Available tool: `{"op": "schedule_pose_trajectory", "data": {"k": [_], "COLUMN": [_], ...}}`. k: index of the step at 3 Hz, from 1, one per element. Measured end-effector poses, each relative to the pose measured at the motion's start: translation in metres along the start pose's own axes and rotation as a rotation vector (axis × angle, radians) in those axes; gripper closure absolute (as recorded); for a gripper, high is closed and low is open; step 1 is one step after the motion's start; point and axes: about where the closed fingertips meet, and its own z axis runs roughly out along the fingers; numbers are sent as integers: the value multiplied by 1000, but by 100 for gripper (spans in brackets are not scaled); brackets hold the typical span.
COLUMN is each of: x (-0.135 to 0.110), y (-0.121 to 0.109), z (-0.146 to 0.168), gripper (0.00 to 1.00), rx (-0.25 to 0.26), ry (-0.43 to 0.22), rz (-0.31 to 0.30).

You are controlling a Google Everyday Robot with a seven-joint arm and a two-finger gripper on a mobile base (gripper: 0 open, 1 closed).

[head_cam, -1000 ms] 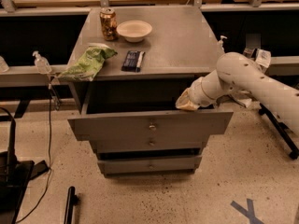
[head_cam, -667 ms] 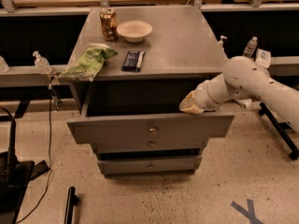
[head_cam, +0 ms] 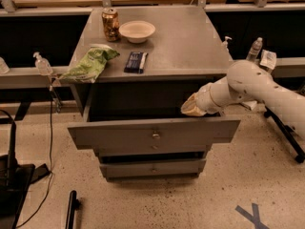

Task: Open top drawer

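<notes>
Gripper (head_cam: 193,109) is sitting at 3 o'clock of the cabinet opening, just above the top drawer's (head_cam: 153,134) upper front edge near its right end; fingers are hidden, so cannot tell released or clenched. White arm (head_cam: 248,86) is reaching in from 3 o'clock. Top drawer is standing pulled out toward 6 o'clock, front panel overhanging both narrower drawers below, small knob (head_cam: 156,135) at centre. Open speckled floor (head_cam: 162,202) is lying at 6 o'clock. On the grey cabinet top (head_cam: 190,42): soda can (head_cam: 110,24) and white bowl (head_cam: 137,31) at 12 o'clock, green chip bag (head_cam: 88,64) overhanging the 9 o'clock edge, dark snack bar (head_cam: 136,61) beside it.
</notes>
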Motion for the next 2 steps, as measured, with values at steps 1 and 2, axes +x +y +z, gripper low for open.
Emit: {"op": "schedule_pose_trajectory", "data": {"k": [1,2], "x": [-11,-20], "y": [-8,-6], "z": [17,36], "gripper": [100,100], "rx": [31,14], "ry": [-49,-66], "rz": [3,-2]}}
